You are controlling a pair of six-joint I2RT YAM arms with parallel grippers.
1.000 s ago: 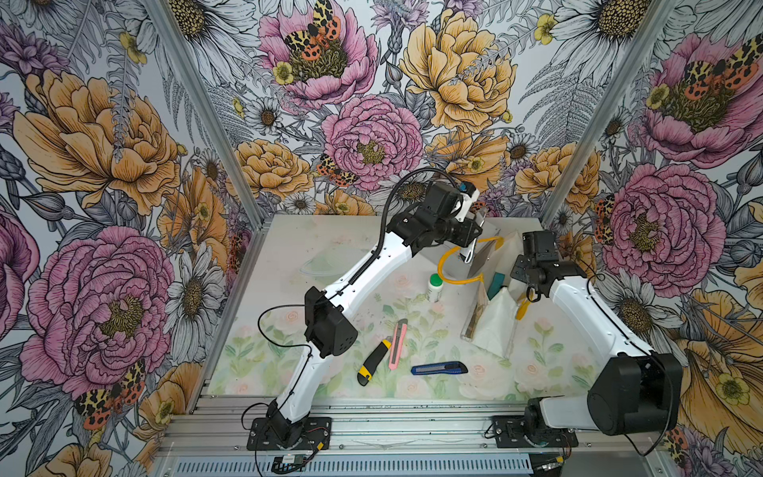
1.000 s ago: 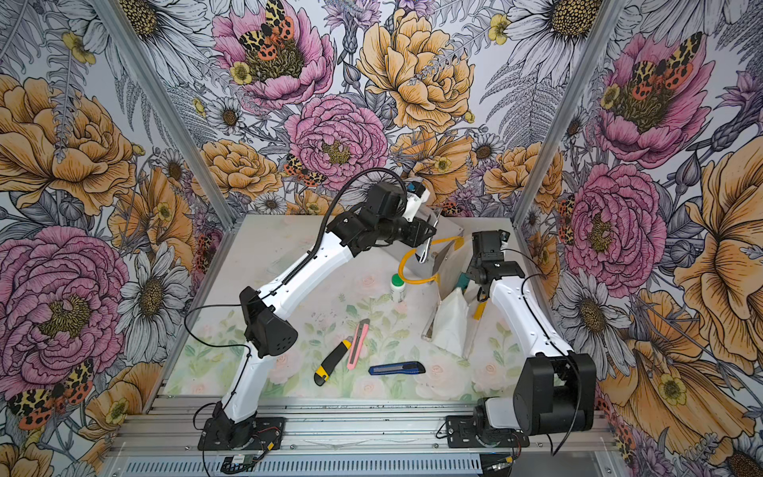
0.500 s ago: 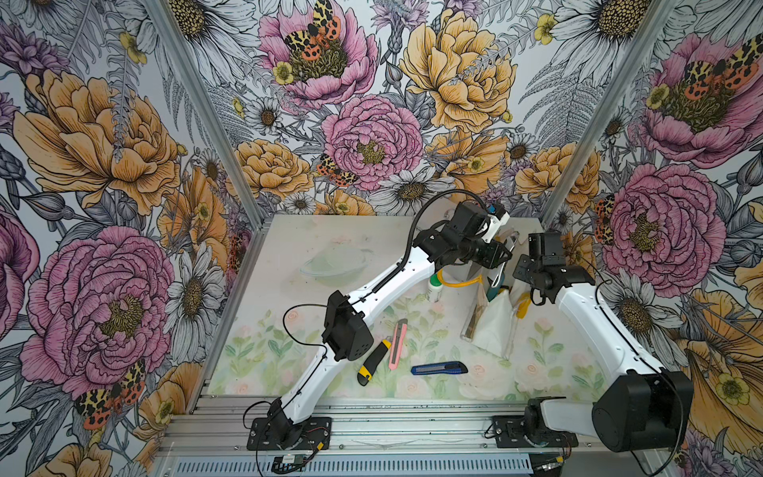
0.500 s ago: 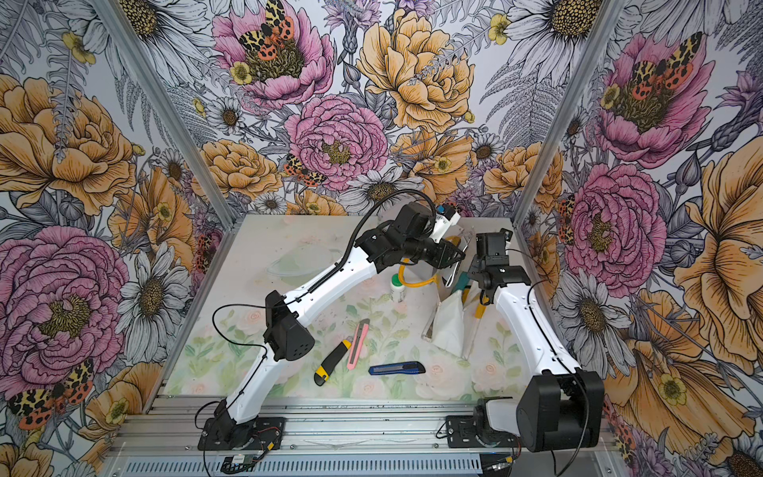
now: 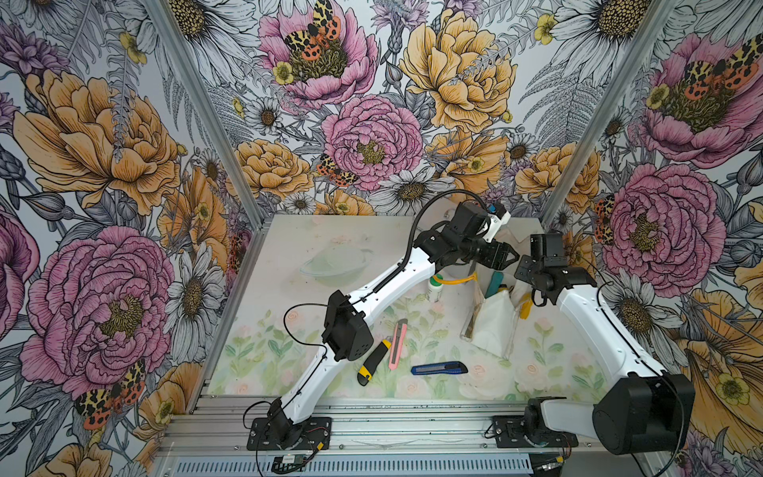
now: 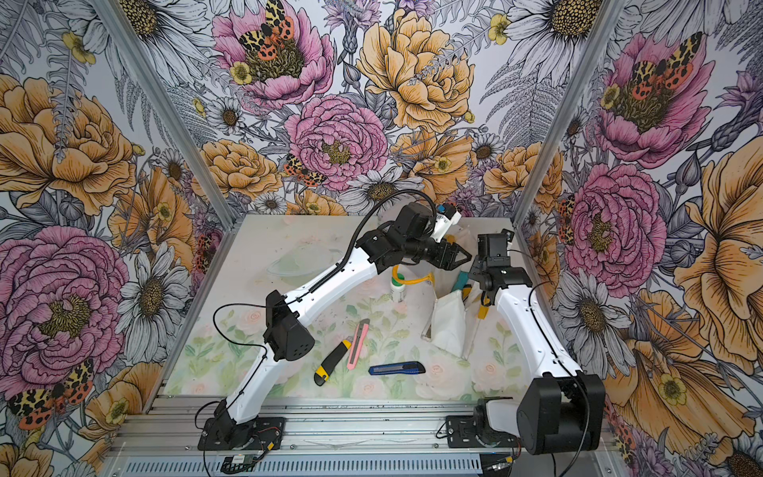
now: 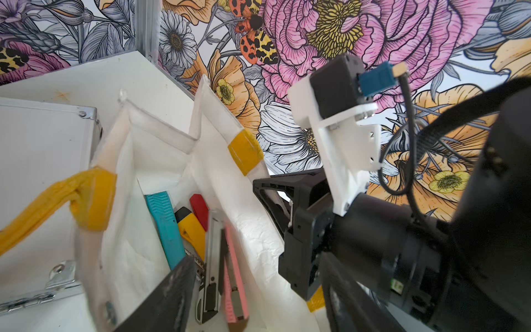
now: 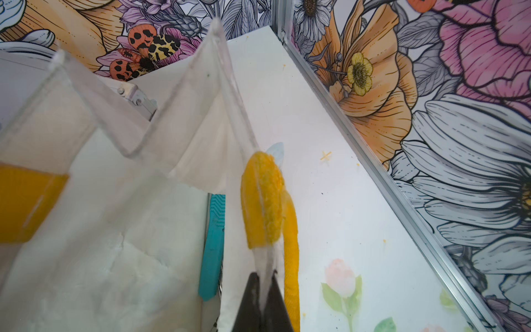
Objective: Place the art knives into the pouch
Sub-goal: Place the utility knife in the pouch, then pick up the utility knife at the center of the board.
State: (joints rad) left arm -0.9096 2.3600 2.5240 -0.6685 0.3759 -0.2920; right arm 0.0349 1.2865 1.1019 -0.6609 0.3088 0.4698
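Now your left gripper (image 5: 513, 259) hangs over the pouch (image 7: 253, 235) with its fingers spread wide and empty. The silver art knife (image 7: 212, 258) lies inside the pouch among 4 other cutters (image 7: 165, 227), while your right gripper (image 8: 263, 287) pinches the pouch's rim beside a yellow handle (image 8: 263, 201).

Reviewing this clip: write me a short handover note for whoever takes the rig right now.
The left gripper is open and empty above the pouch mouth.
The right gripper is shut on the pouch rim by a yellow handle.
Inside the pouch: silver knife, teal knife, yellow knife, red knife, pink knife.
On the table: black-yellow knife, second pink knife, blue knife.
Done: five knives bagged.
Left: probably the three table knives, then releasing the rim.
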